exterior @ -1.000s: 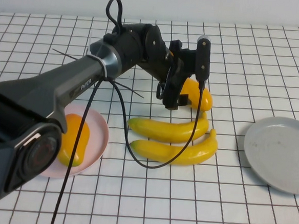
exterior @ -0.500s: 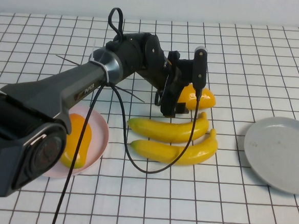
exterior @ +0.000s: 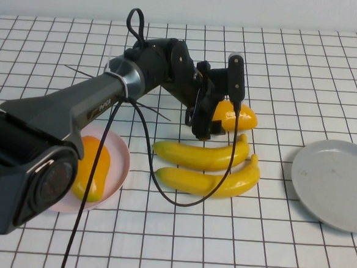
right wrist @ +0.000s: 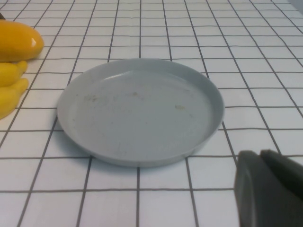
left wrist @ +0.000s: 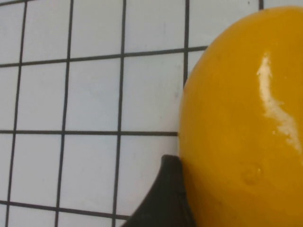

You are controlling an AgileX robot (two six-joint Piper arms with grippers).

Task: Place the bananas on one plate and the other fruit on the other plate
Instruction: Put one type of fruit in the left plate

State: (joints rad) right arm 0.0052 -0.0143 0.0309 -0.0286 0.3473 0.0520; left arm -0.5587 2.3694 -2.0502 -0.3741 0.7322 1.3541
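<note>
Two bananas (exterior: 203, 155) (exterior: 215, 179) lie side by side mid-table. One orange fruit (exterior: 240, 117) lies just behind them, and my left gripper (exterior: 219, 121) reaches down over it, open, jaws astride it. In the left wrist view one dark finger (left wrist: 163, 198) touches the side of this fruit (left wrist: 241, 123); the other finger is hidden. A second orange fruit (exterior: 90, 168) rests on the pink plate (exterior: 120, 160) at the left. The grey plate (exterior: 337, 182) at the right is bare. My right gripper (right wrist: 260, 161) is shut, low beside the grey plate (right wrist: 142, 109), outside the high view.
The left arm (exterior: 107, 98) stretches from the near left across to mid-table, its black cable (exterior: 180, 195) looping over the bananas. The right wrist view also catches the orange fruit (right wrist: 19, 40) and the banana tips (right wrist: 12, 85) beyond the grey plate. The tabletop is a white grid sheet.
The left gripper has come down a little and closer over the orange fruit. The fruit has turned so its tip points right. Bananas and plates are unmoved.
</note>
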